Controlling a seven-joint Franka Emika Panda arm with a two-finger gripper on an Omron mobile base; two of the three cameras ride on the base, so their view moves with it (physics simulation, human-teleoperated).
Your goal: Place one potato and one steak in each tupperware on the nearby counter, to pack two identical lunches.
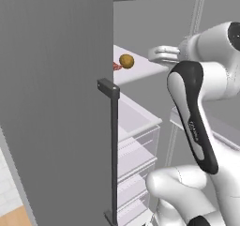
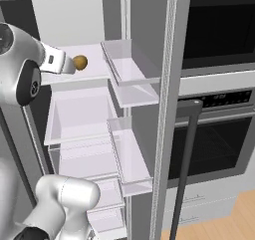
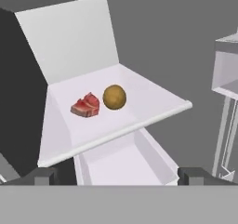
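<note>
Open fridge: a potato and a steak are seen just beside each other on the upper shelf. The gripper is held before the shelf, spread wide and empty. Probably, the potato should be approached level, centred between the fingers.

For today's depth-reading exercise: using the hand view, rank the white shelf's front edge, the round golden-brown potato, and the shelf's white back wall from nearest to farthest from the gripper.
1. White shelf's front edge: just ahead of the gripper.
2. Round golden-brown potato: mid-shelf, beside the red steak.
3. White back wall: behind both foods.
</note>
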